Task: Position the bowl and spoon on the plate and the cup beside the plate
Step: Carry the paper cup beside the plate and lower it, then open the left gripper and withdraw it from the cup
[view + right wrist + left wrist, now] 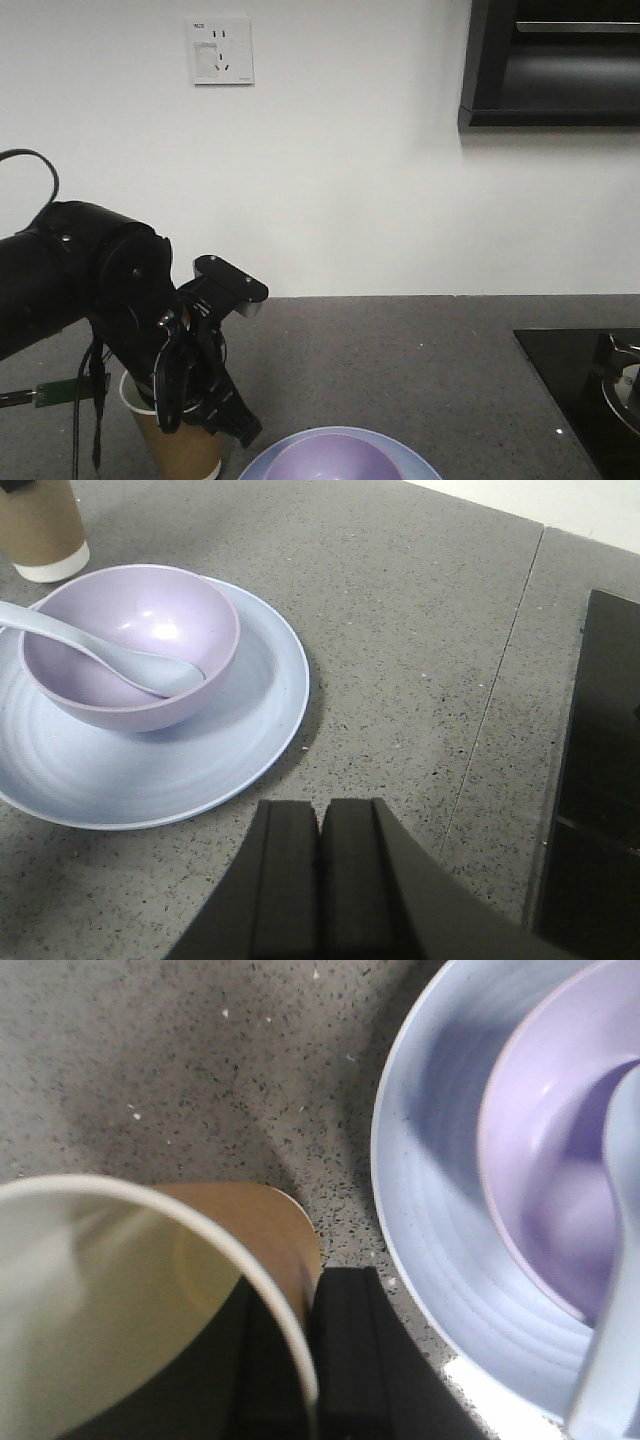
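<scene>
The brown paper cup [185, 455] [120, 1290] [40, 530] is tilted just left of the pale blue plate [272, 455] [430, 1210] [260, 700], its white base band at counter level. My left gripper [225, 420] [310, 1290] is shut on the cup's wall, one finger inside the rim and one outside. On the plate sits the lavender bowl [335, 460] [550, 1160] [130, 650]. The pale blue spoon [615, 1360] [100, 650] lies in it, handle over the rim. My right gripper [320, 815] is shut on nothing, over the counter near the plate's edge.
A black cooktop [580, 390] [600, 780] is set into the speckled grey counter at the right. The white wall behind carries a socket [220, 50], and a dark cabinet [550, 60] hangs at the upper right.
</scene>
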